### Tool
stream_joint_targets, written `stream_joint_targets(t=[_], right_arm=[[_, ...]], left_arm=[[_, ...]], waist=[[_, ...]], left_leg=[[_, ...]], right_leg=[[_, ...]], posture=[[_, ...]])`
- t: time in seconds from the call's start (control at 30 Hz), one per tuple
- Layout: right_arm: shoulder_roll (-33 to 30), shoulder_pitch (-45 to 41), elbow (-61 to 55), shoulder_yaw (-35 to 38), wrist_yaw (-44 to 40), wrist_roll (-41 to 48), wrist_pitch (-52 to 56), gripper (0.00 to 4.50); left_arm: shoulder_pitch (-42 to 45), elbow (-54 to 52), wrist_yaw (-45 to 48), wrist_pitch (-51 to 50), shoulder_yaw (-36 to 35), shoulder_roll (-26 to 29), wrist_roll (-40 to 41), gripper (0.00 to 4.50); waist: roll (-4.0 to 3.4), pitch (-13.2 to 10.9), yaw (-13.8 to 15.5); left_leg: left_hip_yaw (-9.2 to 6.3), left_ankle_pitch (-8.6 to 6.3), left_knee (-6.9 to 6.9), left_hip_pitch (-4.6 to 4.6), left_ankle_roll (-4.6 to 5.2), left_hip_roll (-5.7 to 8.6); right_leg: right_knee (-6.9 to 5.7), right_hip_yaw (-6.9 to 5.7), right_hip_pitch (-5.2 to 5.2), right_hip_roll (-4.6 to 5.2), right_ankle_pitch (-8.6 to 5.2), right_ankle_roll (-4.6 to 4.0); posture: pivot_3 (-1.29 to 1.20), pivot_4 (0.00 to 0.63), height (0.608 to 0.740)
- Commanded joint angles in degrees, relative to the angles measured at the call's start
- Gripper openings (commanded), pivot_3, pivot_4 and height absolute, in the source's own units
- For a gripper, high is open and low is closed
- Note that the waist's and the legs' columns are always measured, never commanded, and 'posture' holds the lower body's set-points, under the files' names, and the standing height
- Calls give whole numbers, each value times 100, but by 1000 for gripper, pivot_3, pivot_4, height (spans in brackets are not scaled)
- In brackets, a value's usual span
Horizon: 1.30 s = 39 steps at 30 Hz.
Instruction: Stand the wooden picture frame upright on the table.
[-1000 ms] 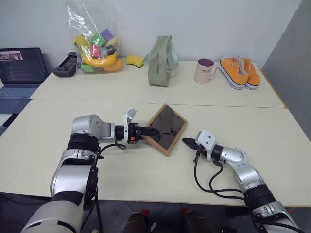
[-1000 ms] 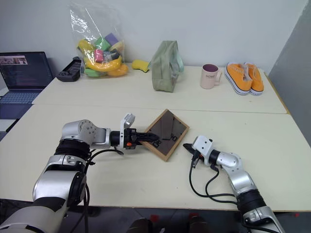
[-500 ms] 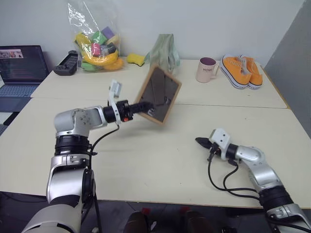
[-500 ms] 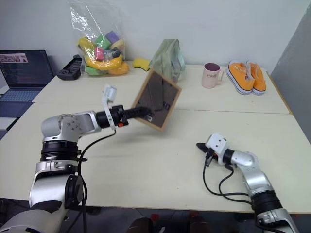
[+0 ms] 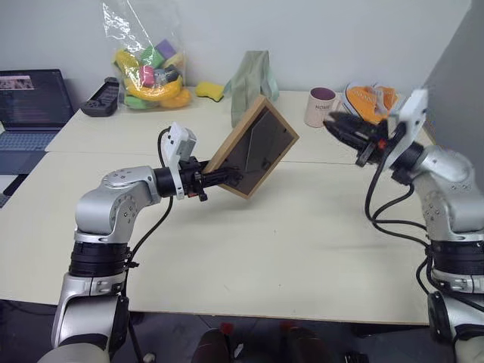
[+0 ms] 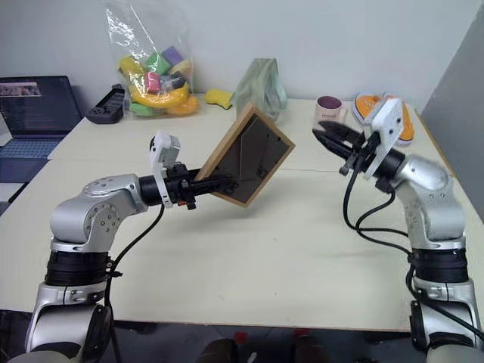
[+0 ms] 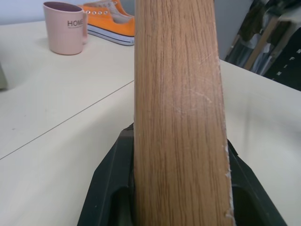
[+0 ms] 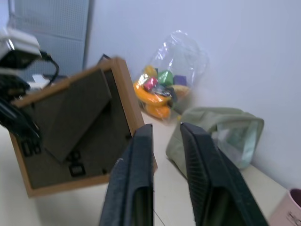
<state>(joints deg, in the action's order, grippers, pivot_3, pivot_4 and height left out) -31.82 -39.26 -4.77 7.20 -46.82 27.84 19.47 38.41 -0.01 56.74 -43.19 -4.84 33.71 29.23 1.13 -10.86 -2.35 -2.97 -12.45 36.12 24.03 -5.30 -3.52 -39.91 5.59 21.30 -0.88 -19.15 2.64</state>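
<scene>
**Frame held in the air by one corner, stand not yet opened**

Nearest, the left end effector (image 5: 215, 180) is clamped on the lower edge of the picture frame (image 5: 253, 146), its two black fingers (image 7: 109, 183) pressed against either face of the wood. The frame hangs tilted above the table (image 5: 287, 242), clear of the surface, its dark grey back with the folded stand turned toward the right arm. That narrow pinch near one corner is the main risk: the frame's weight sits well out from the grip, so a jolt or a quick turn of the wrist could make it pivot or slip out and drop flat.

Across from it, the right end effector (image 6: 333, 138) is raised level with the frame, fingers a little apart and holding nothing, near the frame but not touching. If it pushes on the stand before the left grip is steady, it may knock the frame loose. If the stand is left folded, the frame will likely topple once set down.

Further back stand a pink mug (image 5: 318, 108) and a green bag (image 5: 249, 89), close enough for a swinging frame to strike.
</scene>
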Motion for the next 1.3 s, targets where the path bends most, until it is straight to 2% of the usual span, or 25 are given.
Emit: stream_joint_targets(t=[0.03, 0.07, 0.5, 0.77, 1.3], right_arm=[[201, -45, -323, 21, 319, 194, 273, 2064], [277, -8, -336, -45, 356, 142, 253, 2259], [984, 305, -652, -653, 561, 58, 313, 2259], [1229, 203, -488, -796, 701, -36, 232, 2259], [1181, 742, -1575, -751, 1149, 111, 714, 2259]], left_arm=[[147, -184, -1, 166, -155, 49, 163, 1263], [157, -201, 9, 155, -145, 46, 175, 1263], [275, -362, 119, 124, 92, -48, 275, 1263], [376, -331, 195, 164, 238, -145, 275, 1263], [1198, 1711, 439, 1204, 501, -492, -426, 1263]], waist=[[0, 0, 15], [0, 0, 18], [-1, 0, 43], [-1, 0, 44], [-1, 0, 48]], left_leg=[[2, 0, 1, 5, 0, 1], [1, 0, 1, 11, 0, 1], [0, 2, 1, 10, 1, -4], [0, 2, 2, 10, 1, -5], [0, 2, 3, 11, 3, -2]], right_leg=[[-1, 1, 5, 1, 0, 0], [-2, 0, 12, 1, 0, 0], [-8, -3, 16, -2, 0, -1], [-8, -4, 16, -3, 0, -1], [-8, -4, 17, -4, 0, -1]], posture=[[0, 150, 740], [0, 150, 740], [0, 150, 740], [0, 150, 740], [0, 150, 740]])
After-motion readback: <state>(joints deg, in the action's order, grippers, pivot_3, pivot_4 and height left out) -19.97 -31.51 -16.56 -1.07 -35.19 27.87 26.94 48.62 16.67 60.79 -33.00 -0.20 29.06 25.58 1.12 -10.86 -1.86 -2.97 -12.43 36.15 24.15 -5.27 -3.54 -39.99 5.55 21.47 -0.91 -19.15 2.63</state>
